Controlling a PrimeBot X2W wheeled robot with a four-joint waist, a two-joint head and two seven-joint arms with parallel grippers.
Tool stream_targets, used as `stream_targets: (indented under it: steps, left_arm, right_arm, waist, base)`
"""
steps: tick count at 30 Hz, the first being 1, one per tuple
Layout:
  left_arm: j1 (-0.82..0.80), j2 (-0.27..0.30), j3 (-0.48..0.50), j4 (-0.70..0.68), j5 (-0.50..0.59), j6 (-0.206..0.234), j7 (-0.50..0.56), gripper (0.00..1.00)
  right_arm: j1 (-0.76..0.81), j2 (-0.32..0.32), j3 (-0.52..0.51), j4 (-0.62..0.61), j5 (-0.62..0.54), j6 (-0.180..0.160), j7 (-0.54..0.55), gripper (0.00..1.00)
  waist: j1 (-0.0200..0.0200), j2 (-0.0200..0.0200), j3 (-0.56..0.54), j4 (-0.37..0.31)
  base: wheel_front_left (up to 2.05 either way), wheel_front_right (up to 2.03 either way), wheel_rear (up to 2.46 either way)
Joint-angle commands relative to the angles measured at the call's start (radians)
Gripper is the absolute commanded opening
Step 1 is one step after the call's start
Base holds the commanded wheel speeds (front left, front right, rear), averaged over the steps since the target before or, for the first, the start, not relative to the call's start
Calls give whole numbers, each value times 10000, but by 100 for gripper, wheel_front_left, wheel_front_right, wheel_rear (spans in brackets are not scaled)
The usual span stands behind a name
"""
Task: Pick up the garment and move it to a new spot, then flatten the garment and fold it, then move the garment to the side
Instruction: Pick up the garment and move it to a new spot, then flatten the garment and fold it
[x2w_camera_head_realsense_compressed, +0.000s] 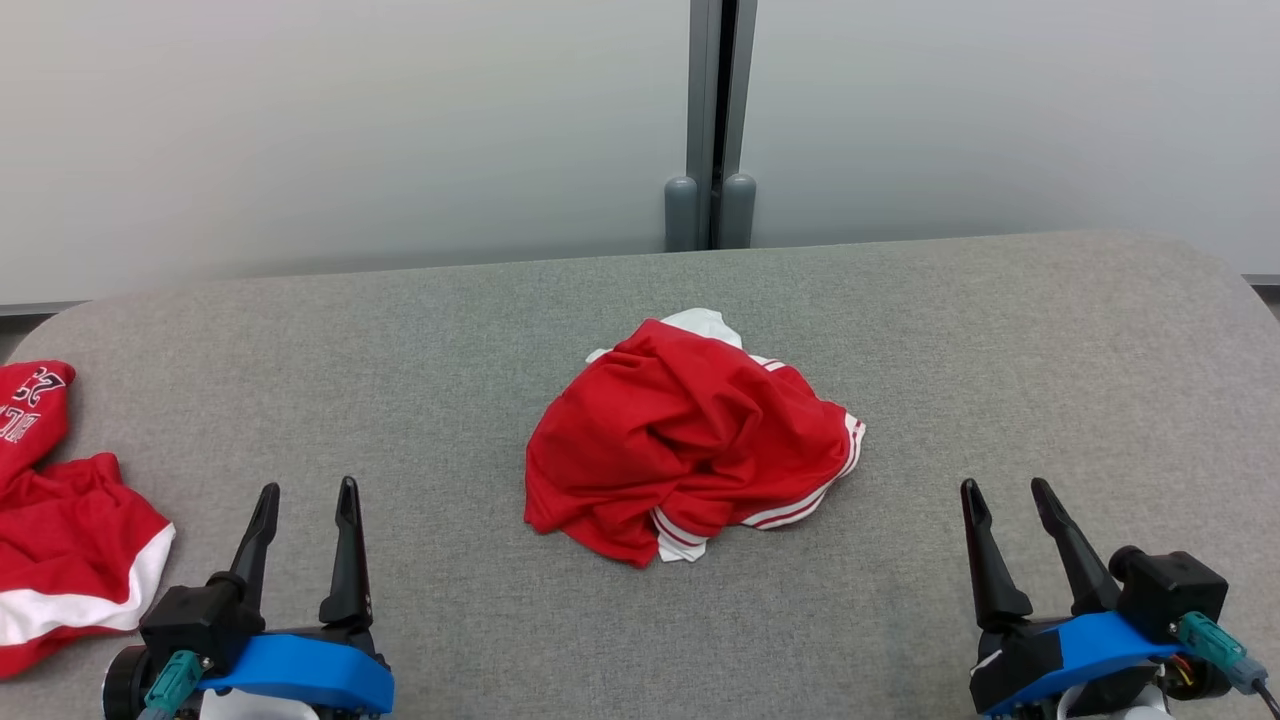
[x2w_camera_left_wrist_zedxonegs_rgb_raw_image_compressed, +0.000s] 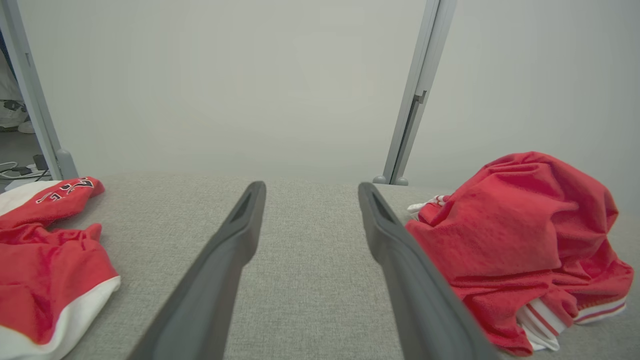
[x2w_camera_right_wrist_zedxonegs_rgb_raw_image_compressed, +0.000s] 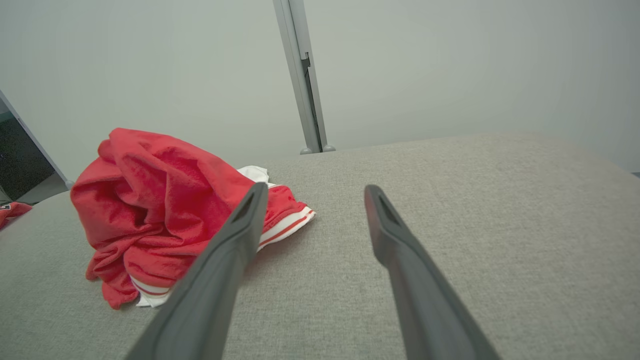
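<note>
While garment (x2w_camera_head_realsense_compressed: 690, 440) lies crumpled, left tool (x2w_camera_head_realsense_compressed: 308, 487), right tool (x2w_camera_head_realsense_compressed: 1004, 484) low, jaws spread, empty.

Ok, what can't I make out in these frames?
Crumpled red garment: shape and type hidden by its own folds, every view.
Part of it: behind a finger of left end effector, left wrist view; of right end effector, right wrist view.
Second red garment: cut off by left edge, head view; lettering cut off too.

The garment (x2w_camera_head_realsense_compressed: 690, 440) lies in the middle of the table (x2w_camera_head_realsense_compressed: 1050, 340), a second garment (x2w_camera_head_realsense_compressed: 70, 540) at its left edge, a post (x2w_camera_head_realsense_compressed: 712, 120) behind.
</note>
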Motion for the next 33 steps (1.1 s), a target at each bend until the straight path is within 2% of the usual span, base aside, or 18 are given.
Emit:
stream_targets:
  steps: [1, 15, 18, 25, 29, 33]
  left_arm:
    - [123, -1, 110, -21, 82, -52, -28, 100]
    - [111, -173, 379, 36, 498, -246, -29, 100]
    - [11, -207, 436, 54, 527, -296, -29, 100]
    - [-241, -286, 375, 44, 675, -430, -30, 100]
    - [-418, -324, 302, 63, 748, -453, -30, 100]
    - [-637, -402, 178, 101, 858, -524, -30, 100]
  right_arm:
    - [162, -43, -25, 33, 47, 1, 9, 100]
    - [20, -43, 264, 118, 286, 1, 133, 100]
    - [-301, -41, 453, 271, 452, 1, 624, 100]
    - [-1624, -37, 786, 1530, 1548, 1, 2914, 100]
    - [-2306, -46, 835, 2269, 1955, 1, 3196, 100]
    - [-3185, -43, 939, 3558, 2306, 1, 3144, 100]
  waist:
    - [0, -1, -35, -11]
    - [0, -1, 25, 95]
    - [0, -1, 116, 109]
    - [0, -1, 429, 266]
    - [0, -1, 611, 393]
    - [0, -1, 829, 604]
  base:
    - [0, 0, 0]
    - [0, 0, 0]
    - [0, 0, 0]
    - [0, 0, 0]
    - [0, 0, 0]
    - [0, 0, 0]
